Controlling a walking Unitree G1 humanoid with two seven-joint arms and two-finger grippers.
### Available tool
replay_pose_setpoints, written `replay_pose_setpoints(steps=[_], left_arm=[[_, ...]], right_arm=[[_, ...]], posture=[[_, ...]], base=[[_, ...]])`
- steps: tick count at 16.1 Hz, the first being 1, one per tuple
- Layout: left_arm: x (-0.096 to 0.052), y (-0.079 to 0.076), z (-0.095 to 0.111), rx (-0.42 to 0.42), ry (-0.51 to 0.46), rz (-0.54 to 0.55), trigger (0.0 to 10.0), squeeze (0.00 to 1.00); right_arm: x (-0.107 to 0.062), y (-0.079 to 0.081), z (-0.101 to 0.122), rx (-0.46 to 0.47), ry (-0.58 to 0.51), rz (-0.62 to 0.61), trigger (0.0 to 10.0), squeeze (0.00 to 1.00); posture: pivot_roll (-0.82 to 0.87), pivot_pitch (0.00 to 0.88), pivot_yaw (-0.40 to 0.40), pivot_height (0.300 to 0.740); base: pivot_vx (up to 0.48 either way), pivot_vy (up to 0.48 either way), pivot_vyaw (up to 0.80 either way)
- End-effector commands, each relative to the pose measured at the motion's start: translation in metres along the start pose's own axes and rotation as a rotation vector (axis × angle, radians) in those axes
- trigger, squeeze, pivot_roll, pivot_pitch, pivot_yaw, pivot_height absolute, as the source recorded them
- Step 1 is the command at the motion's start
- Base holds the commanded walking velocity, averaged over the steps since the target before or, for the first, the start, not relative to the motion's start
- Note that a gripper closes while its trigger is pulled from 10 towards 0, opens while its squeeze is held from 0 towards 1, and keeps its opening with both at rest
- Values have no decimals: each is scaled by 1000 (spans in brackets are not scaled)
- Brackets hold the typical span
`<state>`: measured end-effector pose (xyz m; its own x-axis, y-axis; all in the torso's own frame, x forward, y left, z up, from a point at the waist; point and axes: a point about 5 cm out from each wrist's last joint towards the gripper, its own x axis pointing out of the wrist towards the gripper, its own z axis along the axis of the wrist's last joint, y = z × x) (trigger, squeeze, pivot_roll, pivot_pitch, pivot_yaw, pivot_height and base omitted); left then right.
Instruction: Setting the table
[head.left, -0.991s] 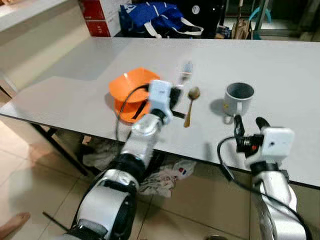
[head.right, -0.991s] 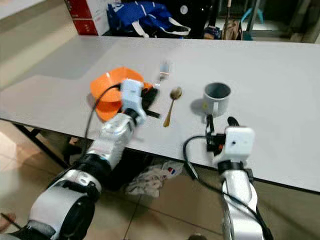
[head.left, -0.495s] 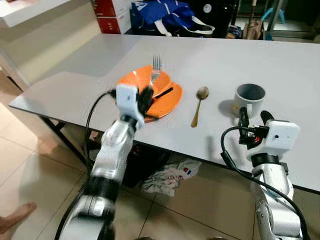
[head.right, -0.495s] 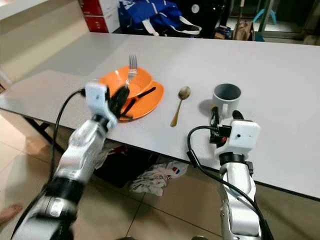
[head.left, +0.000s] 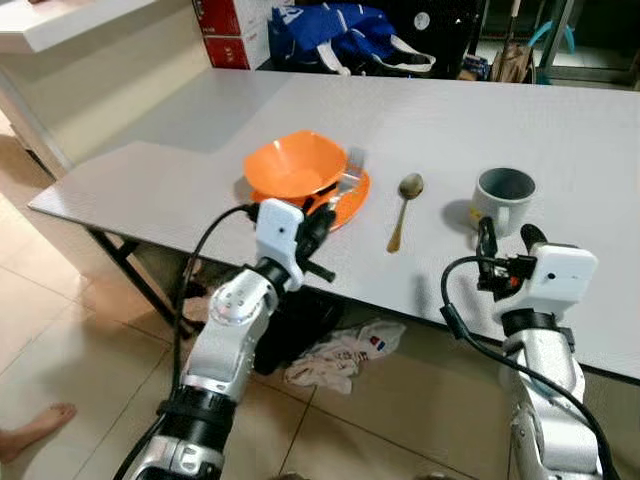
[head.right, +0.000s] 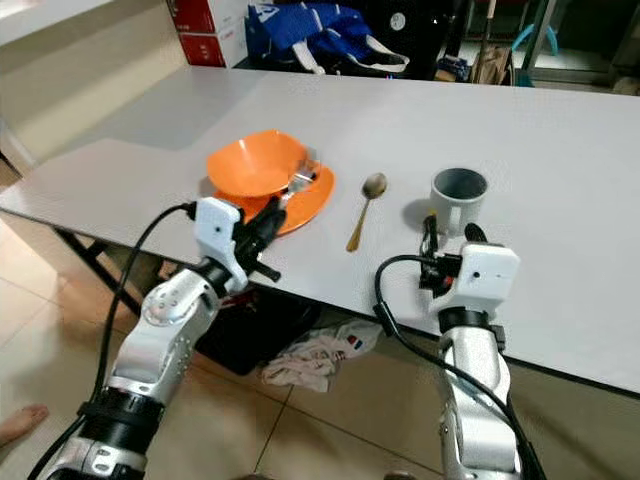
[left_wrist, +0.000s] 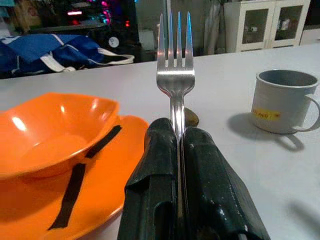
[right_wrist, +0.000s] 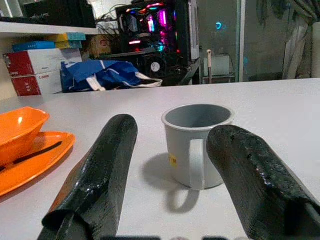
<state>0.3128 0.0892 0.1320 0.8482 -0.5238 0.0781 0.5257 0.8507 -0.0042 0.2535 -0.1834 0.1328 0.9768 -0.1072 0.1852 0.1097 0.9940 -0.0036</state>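
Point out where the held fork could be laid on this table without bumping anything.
Bare tabletop lies left of the orange plate; a narrower strip runs between plate and gold spoon. It is tighter between the spoon and the grey mug. The left gripper holds the fork.

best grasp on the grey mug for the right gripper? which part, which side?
Take the grey mug by its handle, coming from the robot's side. It stands upright with the handle turned toward the open right gripper, already lined up between the fingers. The spoon lies apart on the left, so nothing crowds that approach. The rim wall is a likely fallback.
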Motion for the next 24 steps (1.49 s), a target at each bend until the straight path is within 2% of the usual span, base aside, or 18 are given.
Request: replay_pose_setpoints(steps=[1, 7, 9, 12, 22, 24], left_arm=[[3, 1, 8, 10, -14, 1, 10000, 0], [12, 5, 6, 16, 3, 53, 10000, 0], [15, 1, 7, 12, -6, 57, 10000, 0], [17, 3, 9, -4, -25, 74, 10000, 0], [22, 1, 10, -23, -36, 91, 10000, 0], [24, 6, 12, -6, -30, 135, 10000, 0]], right_arm=[[0, 2, -2, -1, 9, 7, 10000, 0], [-3, 0, -5, -16, 24, 14, 10000, 0], [-4, 3, -6, -18, 30, 25, 10000, 0], [-4, 4, -6, -20, 28, 26, 10000, 0], [-7, 5, -6, -30, 31, 32, 10000, 0], [-8, 6, -6, -31, 34, 35, 10000, 0]], posture=[[-74, 0, 139, 740], [-83, 0, 140, 740], [-87, 0, 140, 740], [-86, 0, 140, 740], [-96, 0, 144, 740], [-96, 0, 142, 740]], base=[[0, 0, -788], [0, 0, -782], [0, 0, 0], [0, 0, 0], [53, -424, 0], [0, 0, 0]])
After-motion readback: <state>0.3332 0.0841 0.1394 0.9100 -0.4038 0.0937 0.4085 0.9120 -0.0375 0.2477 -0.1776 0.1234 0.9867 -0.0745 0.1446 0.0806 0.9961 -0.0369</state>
